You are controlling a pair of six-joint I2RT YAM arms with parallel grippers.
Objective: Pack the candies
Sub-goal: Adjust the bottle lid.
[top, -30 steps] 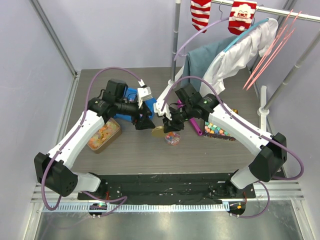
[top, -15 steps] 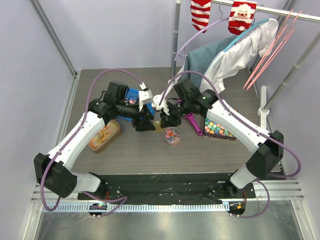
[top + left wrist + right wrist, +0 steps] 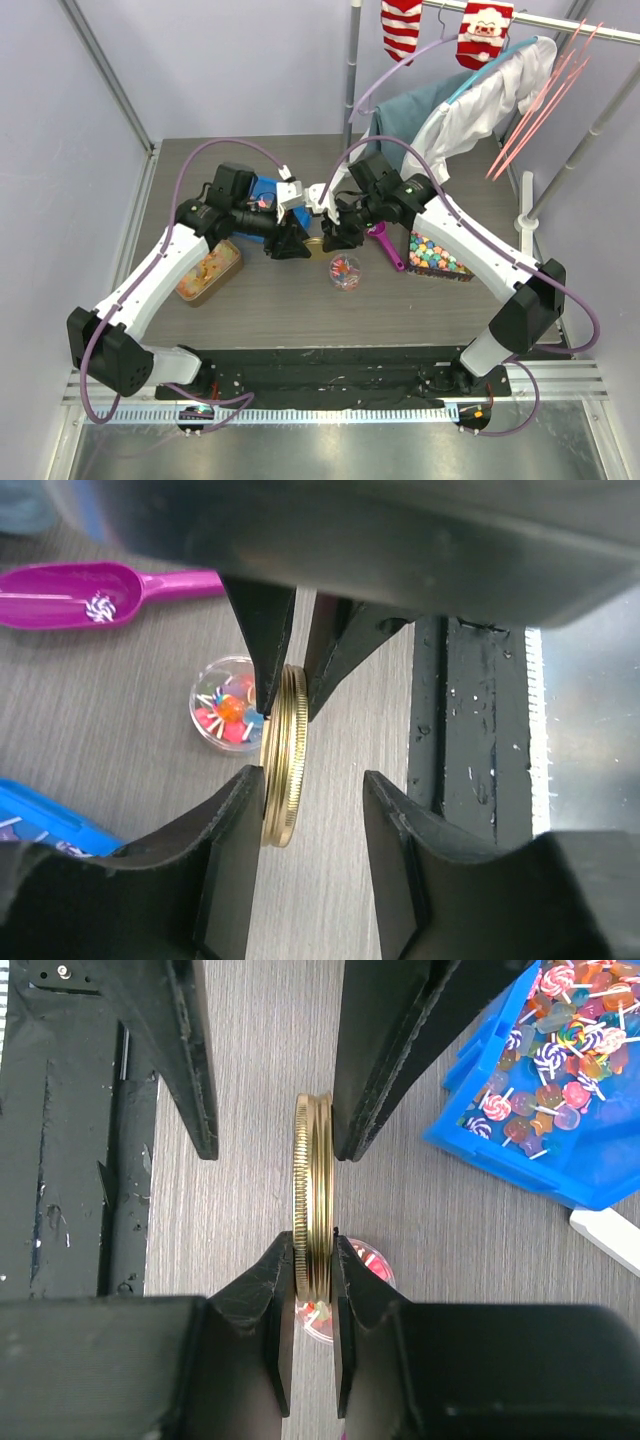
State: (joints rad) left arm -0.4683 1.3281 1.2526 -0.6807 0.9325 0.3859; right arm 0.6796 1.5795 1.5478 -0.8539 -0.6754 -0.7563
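The right end effector is clenched on a gold lid, pinching it by the rim. The lid stands on edge, clear of the desk as far as I can judge, with its flat faces turned to 12 and 6 o'clock seen from above. The left end effector straddles the opposite rim of the same lid but is not gripping it. One finger lies against the metal or a hair off it, I can't tell which, and the other stands off with a plain gap.

The candies sit in a small clear jar, open-mouthed on the desk at about 5 o'clock from the lid in the overhead view. More sweets of the same sort fill a blue bin off at 10 o'clock, behind the left arm. The right end effector is the nearer to the jar.

To my eye everything turns on one thing: the lid is upright while the jar's mouth faces up. So the lid wants laying flat and carrying towards 5 o'clock before it can go on.

From above, the lid is almost swallowed between the two end effectors. From the right wrist only a pink sliver of the jar shows past the fingers and lid. How full the jar is, I can't make out. A purple scoop lies near the jar at 2 o'clock.
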